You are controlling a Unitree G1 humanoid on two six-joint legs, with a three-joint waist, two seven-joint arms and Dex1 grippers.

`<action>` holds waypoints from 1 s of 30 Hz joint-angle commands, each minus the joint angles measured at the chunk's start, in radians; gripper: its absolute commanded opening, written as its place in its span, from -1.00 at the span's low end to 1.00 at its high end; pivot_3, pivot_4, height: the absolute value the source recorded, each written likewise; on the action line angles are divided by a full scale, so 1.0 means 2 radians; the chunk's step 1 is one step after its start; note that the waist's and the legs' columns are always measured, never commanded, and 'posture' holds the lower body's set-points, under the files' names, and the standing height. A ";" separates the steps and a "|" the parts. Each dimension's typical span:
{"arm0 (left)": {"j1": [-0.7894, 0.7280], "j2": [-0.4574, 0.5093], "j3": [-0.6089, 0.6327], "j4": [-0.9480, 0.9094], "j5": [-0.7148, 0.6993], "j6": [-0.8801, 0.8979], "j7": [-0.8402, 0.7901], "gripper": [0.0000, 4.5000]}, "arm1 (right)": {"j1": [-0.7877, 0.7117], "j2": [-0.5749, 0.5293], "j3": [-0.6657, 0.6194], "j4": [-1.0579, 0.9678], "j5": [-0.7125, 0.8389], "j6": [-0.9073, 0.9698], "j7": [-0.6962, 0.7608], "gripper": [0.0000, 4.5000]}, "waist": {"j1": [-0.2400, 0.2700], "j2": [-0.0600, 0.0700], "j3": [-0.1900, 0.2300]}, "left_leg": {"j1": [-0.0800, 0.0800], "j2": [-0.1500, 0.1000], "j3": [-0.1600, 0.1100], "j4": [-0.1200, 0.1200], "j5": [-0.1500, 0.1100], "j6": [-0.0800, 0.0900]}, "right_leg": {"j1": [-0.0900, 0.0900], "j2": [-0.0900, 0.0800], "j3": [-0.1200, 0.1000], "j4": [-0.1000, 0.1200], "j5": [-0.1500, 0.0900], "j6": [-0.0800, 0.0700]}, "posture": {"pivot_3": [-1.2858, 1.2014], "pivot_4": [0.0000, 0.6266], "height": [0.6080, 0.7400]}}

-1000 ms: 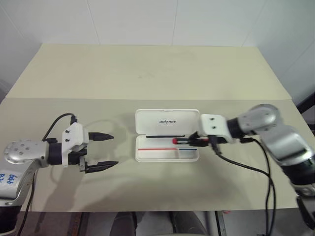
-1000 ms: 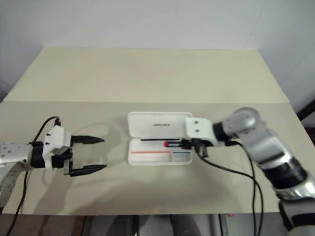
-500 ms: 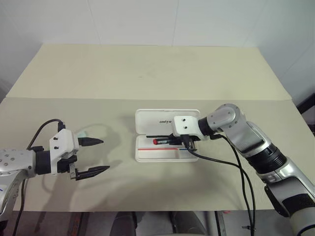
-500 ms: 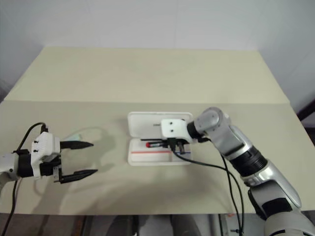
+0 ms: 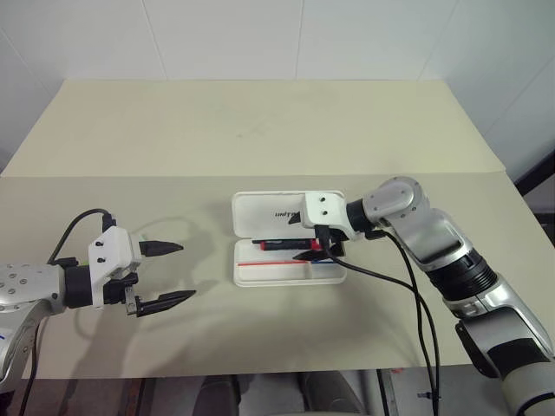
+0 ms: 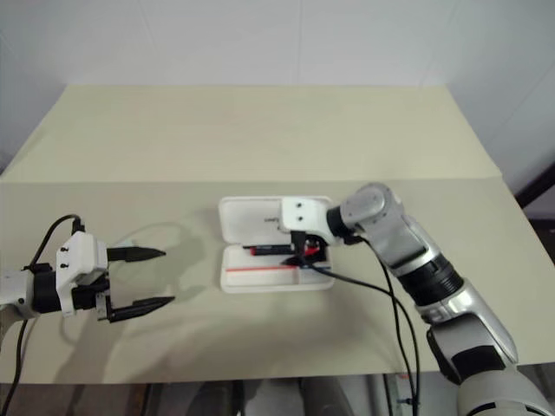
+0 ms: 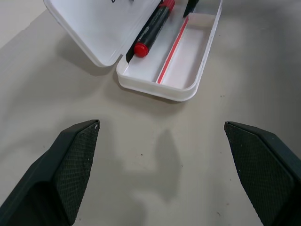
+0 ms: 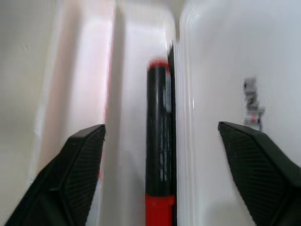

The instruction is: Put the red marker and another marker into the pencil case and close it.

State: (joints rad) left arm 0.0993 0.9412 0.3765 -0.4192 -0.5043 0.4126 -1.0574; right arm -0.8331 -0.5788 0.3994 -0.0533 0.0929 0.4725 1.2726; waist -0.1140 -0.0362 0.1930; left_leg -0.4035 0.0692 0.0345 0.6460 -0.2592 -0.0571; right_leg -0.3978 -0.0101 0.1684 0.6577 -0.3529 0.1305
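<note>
The white pencil case (image 5: 260, 274) lies open in the middle of the table, its lid (image 5: 263, 215) folded back flat. The red marker (image 5: 279, 245), black with red ends, lies loose inside along the hinge line, as the left wrist view (image 7: 154, 24) also shows. My right gripper (image 5: 312, 245) hovers open over the marker's right end, one finger (image 8: 83, 162) on each side and neither touching it. My left gripper (image 5: 166, 275) stands open above bare table to the left of the case, holding nothing. Another marker is out of view.
The beige table (image 5: 260, 130) stretches wide behind the case, up to a white wall. A thin red line (image 7: 172, 52) runs along the tray's floor. My right arm's black cable (image 5: 408, 295) hangs across the table's front right.
My right gripper has carried the red marker leftward over the case, opened and let it go into the case. The left gripper stays open. The camera has shifted.
</note>
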 commanded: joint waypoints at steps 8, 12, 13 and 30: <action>0.014 0.024 0.060 0.054 0.038 -0.019 0.009 1.00 | 0.054 0.005 -0.157 -0.087 0.173 0.042 -0.013 0.78 | 0.000 0.000 0.000 | 0.000 0.000 0.000 0.000 0.000 0.000 | 0.000 0.000 0.000 0.000 0.000 0.000 | 0.03 -0.52 1.00; 0.033 0.055 0.098 0.134 0.074 -0.025 0.006 1.00 | 0.076 -0.015 -0.178 -0.094 0.172 0.019 -0.026 0.98 | -0.003 0.000 0.000 | 0.000 0.000 0.000 0.000 0.000 0.000 | 0.000 0.000 0.000 0.000 0.000 0.000 | 0.03 -0.52 1.00; 0.037 0.066 0.107 0.159 0.087 -0.031 0.005 1.00 | 0.082 -0.019 -0.188 -0.101 0.181 0.026 -0.029 0.98 | -0.004 0.000 0.000 | 0.000 0.000 0.000 -0.001 0.000 0.000 | 0.000 0.000 0.000 0.000 0.000 0.000 | 0.03 -0.52 1.00; -0.210 0.210 -0.123 0.401 0.172 0.008 -0.092 1.00 | 0.131 -0.044 -0.223 -0.168 0.234 0.071 -0.114 0.98 | 0.000 -0.003 0.001 | -0.002 0.000 0.002 -0.008 0.001 -0.001 | -0.007 0.000 0.000 0.000 -0.002 -0.002 | 0.03 -0.52 1.00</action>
State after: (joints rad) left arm -0.2903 1.3678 0.1690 0.3601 -0.1902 0.4254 -1.2226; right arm -0.5699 -0.6618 -0.0170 -0.3428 0.5372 0.6140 1.0644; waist -0.1139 -0.0423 0.1954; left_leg -0.4070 0.0691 0.0381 0.6295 -0.2577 -0.0596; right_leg -0.4119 -0.0093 0.1688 0.6590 -0.3567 0.1271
